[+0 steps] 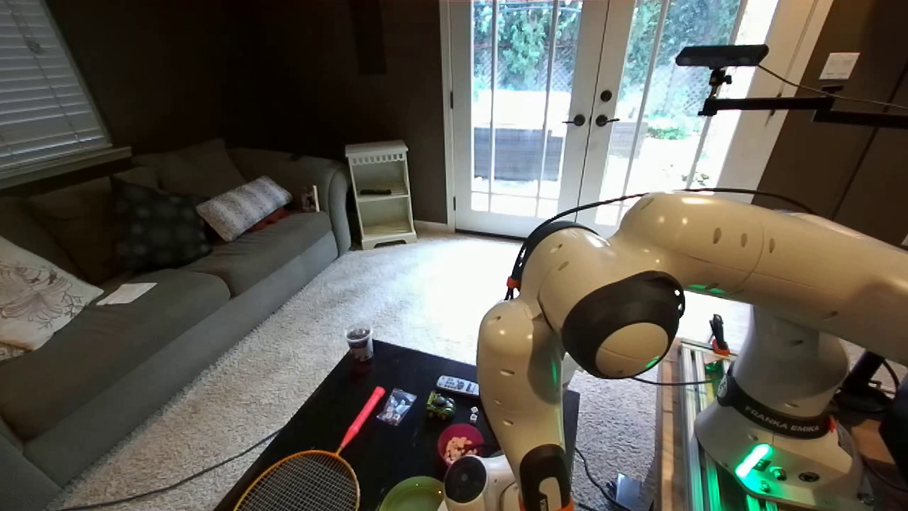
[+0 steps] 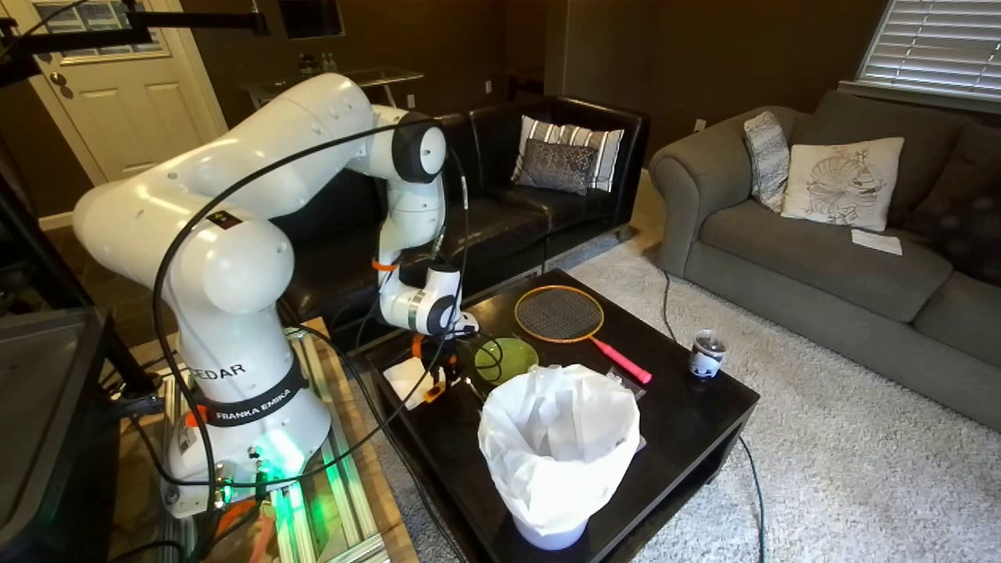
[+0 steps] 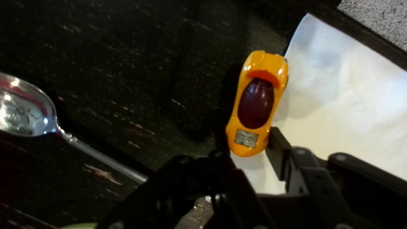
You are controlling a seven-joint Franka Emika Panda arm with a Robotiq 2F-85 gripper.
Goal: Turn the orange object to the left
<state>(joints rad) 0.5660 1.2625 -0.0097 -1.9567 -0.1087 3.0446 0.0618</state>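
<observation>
The rounded white arm has black joint rings, "FRANKA EMIKA" lettering and a black claw.

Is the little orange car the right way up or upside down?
Right way up: the wrist view looks down on the orange car, showing its dark red top.

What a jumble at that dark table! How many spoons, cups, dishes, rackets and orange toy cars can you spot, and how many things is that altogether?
Spoon: 1
Cup: 1
Dishes (green dish, pink bowl): 2
Racket: 1
Orange toy car: 1
Total: 6
</observation>
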